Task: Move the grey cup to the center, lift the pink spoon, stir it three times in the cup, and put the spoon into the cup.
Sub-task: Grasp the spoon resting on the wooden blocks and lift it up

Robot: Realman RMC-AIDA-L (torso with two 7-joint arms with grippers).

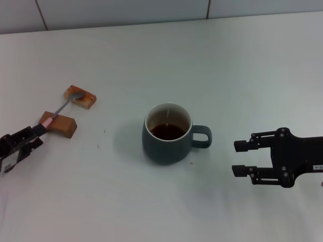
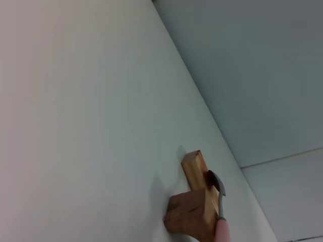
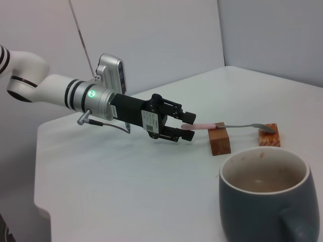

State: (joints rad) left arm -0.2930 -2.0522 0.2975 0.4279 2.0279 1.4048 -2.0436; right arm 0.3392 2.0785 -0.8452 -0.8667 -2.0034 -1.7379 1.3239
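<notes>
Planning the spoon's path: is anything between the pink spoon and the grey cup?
Nothing visible. The pink spoon bridges two wooden blocks, its handle end at the left end effector. Bare table lies between there and the grey cup.

The mug (image 1: 167, 135) is dark blue-grey outside and pale inside, with brown liquid in it. The spoon (image 1: 61, 108) has a pale pink handle and a silver bowl. The two blocks (image 1: 59, 124) under it are orange-brown wood. The table (image 1: 202, 65) is plain white. Both grippers, left gripper (image 1: 34, 135) and right gripper (image 1: 241, 158), are black.
</notes>
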